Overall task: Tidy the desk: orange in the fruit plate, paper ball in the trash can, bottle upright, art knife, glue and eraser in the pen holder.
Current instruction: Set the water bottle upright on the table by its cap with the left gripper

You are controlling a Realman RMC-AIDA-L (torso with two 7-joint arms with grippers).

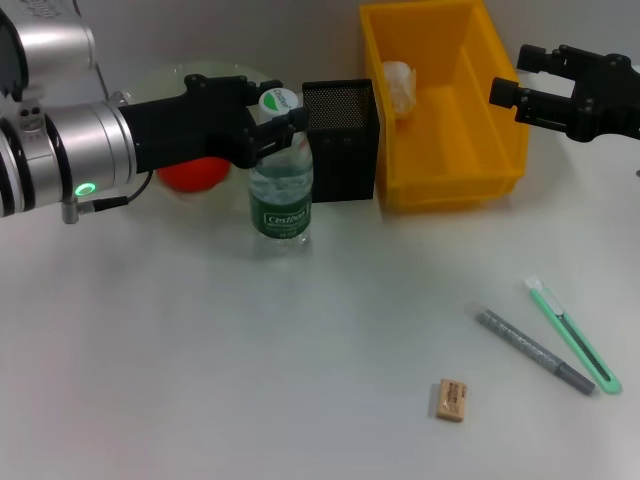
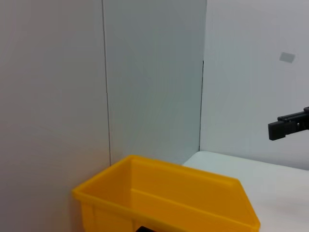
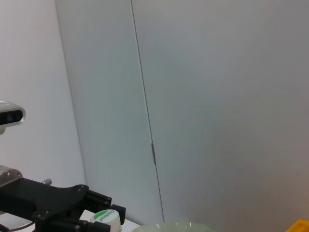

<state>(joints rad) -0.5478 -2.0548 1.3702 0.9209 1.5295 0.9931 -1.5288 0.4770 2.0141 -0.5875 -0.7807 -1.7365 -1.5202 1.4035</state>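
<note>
The bottle [image 1: 281, 195] stands upright in front of the fruit plate [image 1: 200, 72]. My left gripper [image 1: 275, 118] is shut on its neck, just under the white-and-green cap [image 3: 105, 217]. The orange [image 1: 192, 176] lies in the plate, partly hidden by my left arm. The paper ball [image 1: 398, 84] lies in the yellow trash can [image 1: 455, 185]. My right gripper [image 1: 520, 75] is open and empty over the can's right rim. The pen holder [image 1: 340, 150] stands between bottle and can. The eraser [image 1: 451, 399], the green art knife [image 1: 572, 335] and a grey glue stick [image 1: 535, 350] lie on the desk at the front right.
The trash can's far rim [image 2: 164, 203] and one finger of the right gripper [image 2: 289, 128] show in the left wrist view. Grey wall panels stand behind the desk. Bare white desk lies at the front left.
</note>
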